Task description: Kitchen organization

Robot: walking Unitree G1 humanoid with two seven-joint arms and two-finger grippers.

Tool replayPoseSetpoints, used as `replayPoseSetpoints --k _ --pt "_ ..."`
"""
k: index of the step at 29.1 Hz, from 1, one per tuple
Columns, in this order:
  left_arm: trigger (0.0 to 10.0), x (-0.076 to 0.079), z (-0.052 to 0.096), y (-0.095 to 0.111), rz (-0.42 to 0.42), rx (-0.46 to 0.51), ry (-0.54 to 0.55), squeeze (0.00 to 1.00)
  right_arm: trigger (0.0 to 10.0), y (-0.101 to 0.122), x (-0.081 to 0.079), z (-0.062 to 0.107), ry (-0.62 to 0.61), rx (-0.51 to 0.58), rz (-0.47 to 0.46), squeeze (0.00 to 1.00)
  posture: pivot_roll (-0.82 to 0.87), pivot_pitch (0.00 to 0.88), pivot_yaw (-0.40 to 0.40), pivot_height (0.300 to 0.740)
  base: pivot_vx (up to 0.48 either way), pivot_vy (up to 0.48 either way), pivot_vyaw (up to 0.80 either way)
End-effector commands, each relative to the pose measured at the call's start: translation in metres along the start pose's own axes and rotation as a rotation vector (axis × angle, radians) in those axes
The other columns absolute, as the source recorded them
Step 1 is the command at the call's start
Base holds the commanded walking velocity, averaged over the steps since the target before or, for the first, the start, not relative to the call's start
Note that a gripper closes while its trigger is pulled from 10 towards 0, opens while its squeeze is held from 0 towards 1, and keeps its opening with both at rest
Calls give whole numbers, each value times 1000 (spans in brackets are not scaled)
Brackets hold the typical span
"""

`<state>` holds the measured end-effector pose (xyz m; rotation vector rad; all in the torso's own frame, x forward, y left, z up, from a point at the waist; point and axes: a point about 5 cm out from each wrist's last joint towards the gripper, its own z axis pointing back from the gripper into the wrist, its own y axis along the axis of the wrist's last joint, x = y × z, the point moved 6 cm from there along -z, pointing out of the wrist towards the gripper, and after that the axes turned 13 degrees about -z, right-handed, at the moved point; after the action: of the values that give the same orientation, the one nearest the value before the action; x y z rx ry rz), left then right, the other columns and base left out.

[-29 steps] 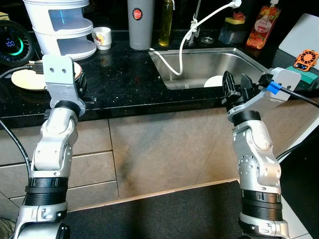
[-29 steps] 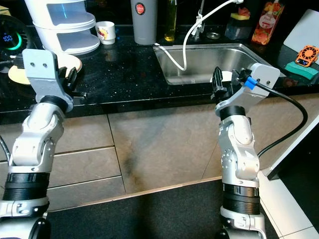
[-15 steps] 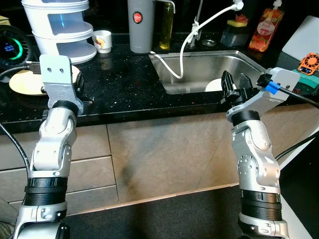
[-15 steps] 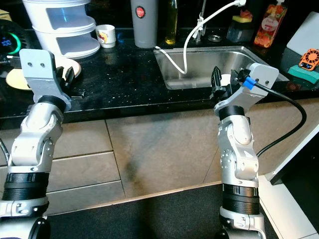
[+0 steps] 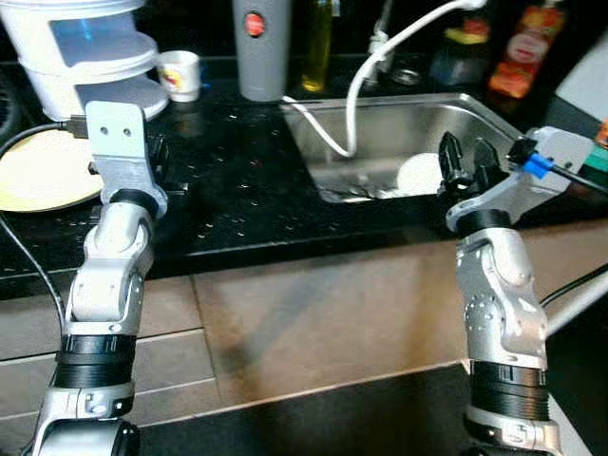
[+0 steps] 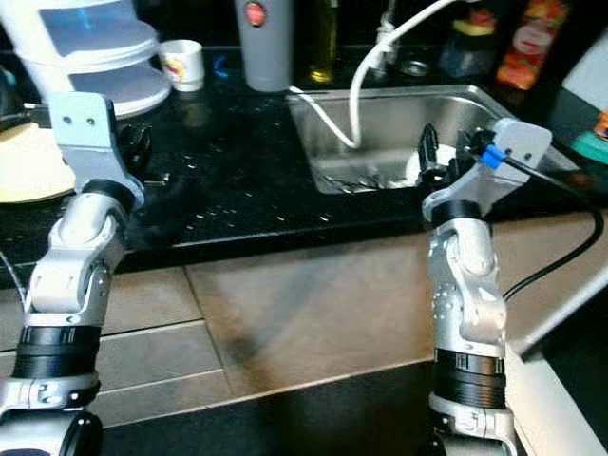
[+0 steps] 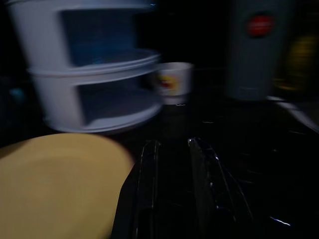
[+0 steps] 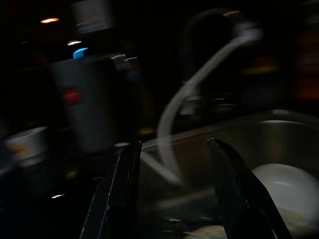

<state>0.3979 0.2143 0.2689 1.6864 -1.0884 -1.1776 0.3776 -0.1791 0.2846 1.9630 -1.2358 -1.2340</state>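
Change: Since a second ago the whole picture has slid and grown, so the camera has been moved closer to the counter (image 5: 237, 180); the things on it were not moved.
Meaning: The robot is judged to be stepping up to the sink (image 5: 380, 133), so the tidying itself has not yet been started.
Right gripper: The right gripper (image 5: 463, 163) is held just at the front edge of the sink, with its two black fingers (image 8: 122, 199) spread apart and nothing held between them.
Left gripper: The left gripper (image 7: 174, 184) is held low over the black counter, just beside the yellow plate (image 5: 38, 171). Its fingers are seen close together with a small gap, and nothing is held; it cannot be told for sure if it is open or closed.
Task things: A white dish (image 5: 418, 174) is seen lying in the sink, near the right gripper. The yellow plate is lying on the counter by the left arm. A small white cup (image 5: 179, 74), a tall grey flask (image 5: 264, 47) and a white stacked steamer (image 5: 85, 57) are set at the back of the counter.
Hose: A white hose (image 5: 380, 76) is hung from the tap down into the sink.
Hard to see: Both wrist views are dark and blurred. The dish is partly hidden behind the right gripper. The bottles at the back are too blurred to be named.
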Motion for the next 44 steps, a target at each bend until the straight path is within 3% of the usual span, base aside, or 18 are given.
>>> replayPoseSetpoints --k 1,12,20,21,22,25,26,27,30,31,34,35,36,37,38,44 --pt "10000 5 0 -3 -8 -7 -13 0 10000 3 6 1 -18 5 9 0 108 14 -34 740 0 0 0" --pt "10000 7 1 -1 -15 2 -28 0 10000 2 5 1 -11 4 7 0 110 11 -35 740 0 0 0" --pt "10000 2 -4 0 -87 -11 -71 0 10000 2 6 2 -15 4 7 0 115 16 -30 740 0 0 0" --pt "10000 -9 -7 -11 -208 -95 -152 0 10000 0 6 3 -16 -5 10 0 119 21 -27 740 0 0 0" --pt "10000 -9 -7 -11 -208 -95 -152 0 10000 0 6 3 -16 -5 10 0 119 21 -27 740 0 0 0" --pt "10000 -39 -6 -20 -400 -169 -243 0 10000 -3 7 5 -12 -22 18 0 131 28 -23 740 0 0 0" --pt "10000 -39 -6 -20 -400 -169 -243 0 10000 -3 7 5 -12 -22 18 0 131 28 -23 740 0 0 0" --pt "10000 -60 -5 -29 -521 -212 -276 0 10000 -5 8 6 -11 -29 21 0 131 28 -23 740 0 0 0" --pt "10000 -82 0 -54 -662 -302 -352 0 10000 -7 8 6 -7 -40 25 0 141 30 -20 740 0 0 0" --pt "10000 -82 0 -54 -662 -302 -352 0 10000 -7 8 6 -7 -40 25 0 141 30 -20 740 0 0 0" --pt "10000 -83 9 -78 -810 -374 -493 0 10000 -9 5 6 6 -49 29 0 142 32 -17 740 0 0 0" --pt "10000 -83 9 -78 -810 -374 -493 0 10000 -9 5 6 6 -49 29 0 142 32 -17 740 0 0 0" --pt "10000 -88 10 -84 -875 -395 -520 0 10000 -10 4 6 10 -51 29 0 139 34 -14 740 0 0 0" --pt "10000 -88 10 -84 -875 -395 -520 0 10000 -10 4 6 10 -51 29 0 139 34 -14 740 0 0 0" --pt "10000 -92 11 -87 -928 -414 -537 0 10000 -10 4 6 12 -51 30 0 139 34 -14 740 0 0 0" --pt "10000 -102 11 -102 -961 -489 -573 0 10000 -12 2 8 14 -55 25 0 147 40 -14 740 0 0 0"
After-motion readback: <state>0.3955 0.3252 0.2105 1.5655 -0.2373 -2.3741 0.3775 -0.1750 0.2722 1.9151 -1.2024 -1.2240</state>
